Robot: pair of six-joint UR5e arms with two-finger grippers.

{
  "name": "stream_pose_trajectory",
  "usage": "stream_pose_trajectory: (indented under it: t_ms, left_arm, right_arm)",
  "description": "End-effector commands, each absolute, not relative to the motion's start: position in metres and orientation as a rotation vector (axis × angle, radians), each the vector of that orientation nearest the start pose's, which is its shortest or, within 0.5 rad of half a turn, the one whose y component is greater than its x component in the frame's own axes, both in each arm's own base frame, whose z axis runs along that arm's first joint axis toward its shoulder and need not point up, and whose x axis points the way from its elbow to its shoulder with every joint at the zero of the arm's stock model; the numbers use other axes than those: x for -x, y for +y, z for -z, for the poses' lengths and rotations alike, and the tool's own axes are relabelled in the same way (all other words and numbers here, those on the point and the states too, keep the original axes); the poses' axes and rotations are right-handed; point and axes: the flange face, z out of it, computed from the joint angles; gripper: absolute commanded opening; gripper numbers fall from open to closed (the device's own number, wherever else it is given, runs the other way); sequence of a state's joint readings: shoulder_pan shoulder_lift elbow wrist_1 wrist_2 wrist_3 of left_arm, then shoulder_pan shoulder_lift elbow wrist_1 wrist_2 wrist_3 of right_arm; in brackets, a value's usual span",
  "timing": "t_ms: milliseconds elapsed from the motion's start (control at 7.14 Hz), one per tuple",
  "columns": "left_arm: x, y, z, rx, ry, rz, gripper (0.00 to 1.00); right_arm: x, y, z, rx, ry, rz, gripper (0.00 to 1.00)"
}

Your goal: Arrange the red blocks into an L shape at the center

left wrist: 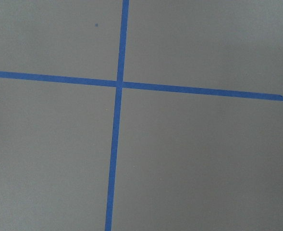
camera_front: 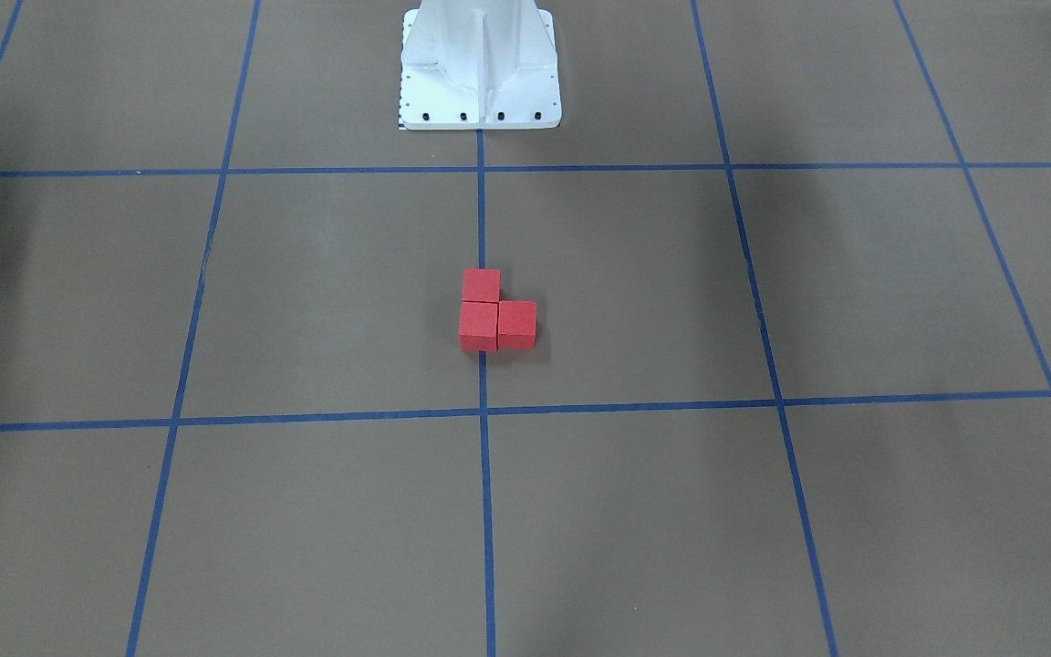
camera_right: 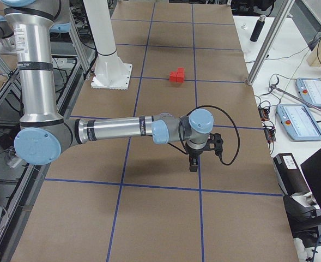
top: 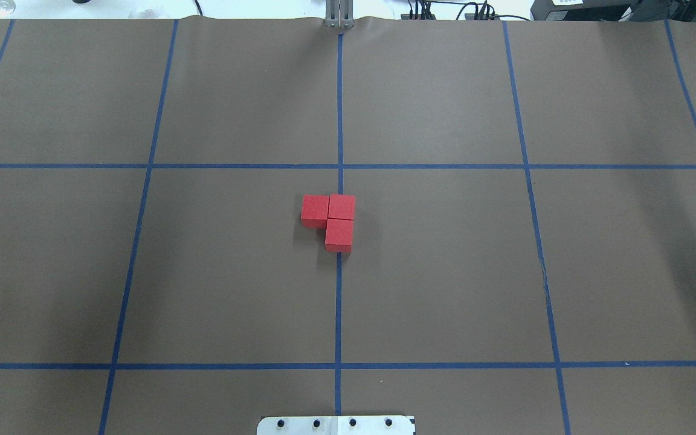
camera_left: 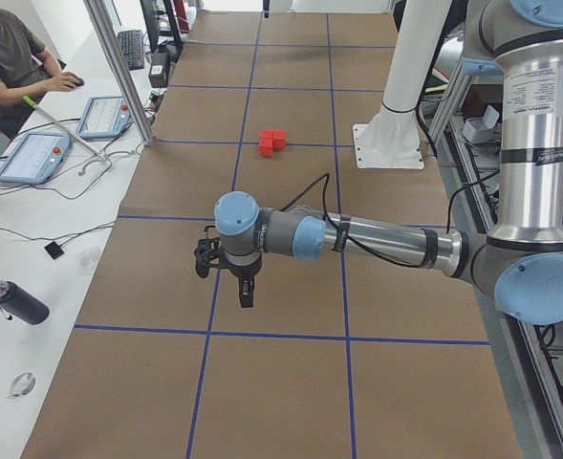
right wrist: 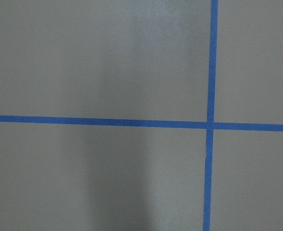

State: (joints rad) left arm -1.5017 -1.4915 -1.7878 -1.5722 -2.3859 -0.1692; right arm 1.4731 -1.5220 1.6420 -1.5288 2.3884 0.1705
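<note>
Three red blocks touch each other in an L on the brown surface. In the overhead view two of them (top: 315, 210) (top: 341, 206) lie side by side and the third (top: 339, 234) lies nearer the robot, on the central blue tape line (top: 338, 302). The cluster also shows in the front-facing view (camera_front: 480, 325). My left gripper (camera_left: 246, 292) hangs over the table's left end, far from the blocks. My right gripper (camera_right: 193, 164) hangs over the right end. Both show only in the side views, so I cannot tell if they are open or shut. The wrist views show only paper and tape.
The white robot base (camera_front: 480, 73) stands at the near middle edge. Side benches hold tablets (camera_left: 32, 158) (camera_right: 313, 90), a dark bottle (camera_left: 13, 301) and cables. A seated person (camera_left: 4, 57) and metal posts (camera_left: 119, 67) flank the table.
</note>
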Motion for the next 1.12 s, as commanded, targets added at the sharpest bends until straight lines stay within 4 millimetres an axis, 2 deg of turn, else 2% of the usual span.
stream_pose_trajectory:
  t_ms: [0,140,561,981]
  left_arm:
    - [0.0361,-0.4527,-0.6016,-0.02,0.816,0.03,1.0]
    - [0.0361,-0.4527,-0.5994,-0.006,0.817,0.071,1.0]
    - [0.0334,-0.4586,-0.5959,-0.012,0.812,0.072,1.0]
    - [0.0363,-0.4527,-0.5963,-0.015,0.815,0.076,1.0]
  right_arm:
    - [-0.0113,-0.5217,-0.5939,-0.039,-0.827,-0.007,1.0]
    - [-0.0168,-0.5216,-0.5924,-0.047,-0.827,-0.014,1.0]
    - [-0.017,-0.5209,-0.5933,-0.045,-0.825,-0.015,1.0]
    - [-0.0178,-0.523,-0.5908,-0.052,-0.824,-0.014,1.0]
